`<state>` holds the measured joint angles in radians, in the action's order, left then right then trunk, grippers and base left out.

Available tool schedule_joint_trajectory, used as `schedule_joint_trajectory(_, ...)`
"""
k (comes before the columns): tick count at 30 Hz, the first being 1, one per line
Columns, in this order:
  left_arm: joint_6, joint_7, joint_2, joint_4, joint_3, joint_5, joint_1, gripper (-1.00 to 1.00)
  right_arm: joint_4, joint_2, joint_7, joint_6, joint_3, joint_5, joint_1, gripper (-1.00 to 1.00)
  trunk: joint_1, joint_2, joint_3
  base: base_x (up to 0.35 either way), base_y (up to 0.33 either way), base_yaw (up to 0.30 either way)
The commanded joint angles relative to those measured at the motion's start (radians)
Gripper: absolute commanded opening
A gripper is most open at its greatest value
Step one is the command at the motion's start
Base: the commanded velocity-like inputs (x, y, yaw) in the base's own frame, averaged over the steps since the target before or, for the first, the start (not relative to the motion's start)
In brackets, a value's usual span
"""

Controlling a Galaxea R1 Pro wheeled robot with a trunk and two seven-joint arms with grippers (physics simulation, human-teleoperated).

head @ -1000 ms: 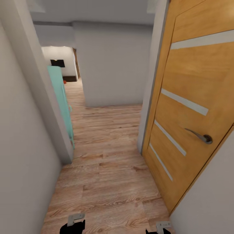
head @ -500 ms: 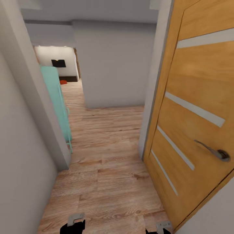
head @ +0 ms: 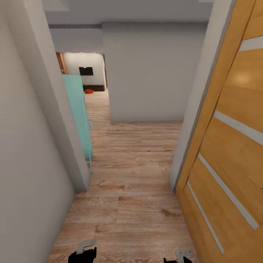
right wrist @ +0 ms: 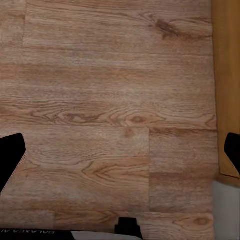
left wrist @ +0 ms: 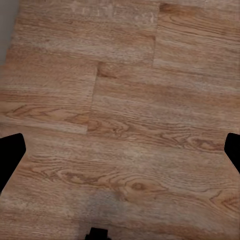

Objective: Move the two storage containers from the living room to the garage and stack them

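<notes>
Left arm [head: 84, 250]: black housing at the lower edge of the head view, topped by a light grey angled bracket. Right arm [head: 180, 255]: same black housing, with a light grey plate showing two small dark screw holes. Left gripper [left wrist: 120, 150]: fingers [left wrist: 11, 155] black, matt, blunt-tipped. Right gripper [right wrist: 120, 152]: fingers [right wrist: 10, 155] black; white lettering, partly cut off, on a dark band near its base.

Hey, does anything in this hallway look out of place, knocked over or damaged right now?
Nothing stands out. The wood-plank floor is bare and unmarked, the orange wooden door is shut in the right wall, and a turquoise object with thin legs stands on the left. A small orange-red object lies far down the corridor, too small to identify.
</notes>
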<state>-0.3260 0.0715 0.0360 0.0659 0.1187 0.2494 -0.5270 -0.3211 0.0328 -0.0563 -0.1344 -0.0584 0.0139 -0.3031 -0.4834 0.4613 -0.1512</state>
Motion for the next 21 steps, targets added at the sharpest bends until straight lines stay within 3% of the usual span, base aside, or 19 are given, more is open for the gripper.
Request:
schedule_joint_trajectory(1,-0.007,0.002,0.001,0.005,0.009,0.007,-0.002,1.00,0.000,-0.001,-0.006,-0.002,-0.006,0.001,-0.001,1.00,-0.001,0.002,-0.002,0.328,-0.074,0.269)
schedule_joint_trajectory(7,-0.007,0.002,0.001,0.005,0.009,0.007,-0.002,1.00,0.000,-0.001,-0.006,-0.002,-0.006,0.001,-0.001,1.00,-0.001,0.002,-0.002,0.328,-0.075,0.234)
schedule_joint_trajectory(21,-0.007,0.002,0.001,0.005,0.009,0.007,-0.002,1.00,0.000,-0.001,-0.006,-0.002,-0.006,0.001,-0.001,1.00,-0.001,0.002,-0.002,0.328,-0.088,0.020)
